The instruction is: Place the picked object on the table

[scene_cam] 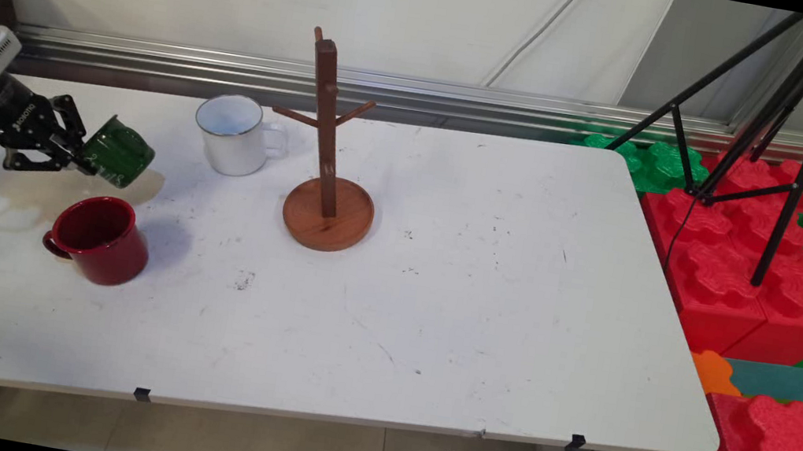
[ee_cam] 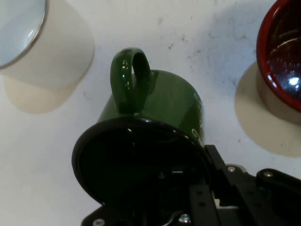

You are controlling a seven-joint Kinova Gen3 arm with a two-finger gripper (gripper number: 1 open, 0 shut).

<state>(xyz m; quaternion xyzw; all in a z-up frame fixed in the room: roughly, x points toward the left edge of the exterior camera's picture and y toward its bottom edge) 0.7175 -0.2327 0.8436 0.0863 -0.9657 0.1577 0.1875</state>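
Above table [scene_cam: 438, 302] — gripper [scene_cam: 73, 157] seemingly clamps glossy green mug [scene_cam: 118, 151], tilted.

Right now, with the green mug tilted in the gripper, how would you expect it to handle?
The green mug looks rigid and glossy like enamel, so probably slippery in the gripper, which grips its rim. Held tilted above the table, it may pivot. Set on its side it would likely roll until its handle stopped it.

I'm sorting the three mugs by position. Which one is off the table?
The green mug, tilted in the air and clamped at its rim by the gripper. The white mug and red mug both stand upright on the table.
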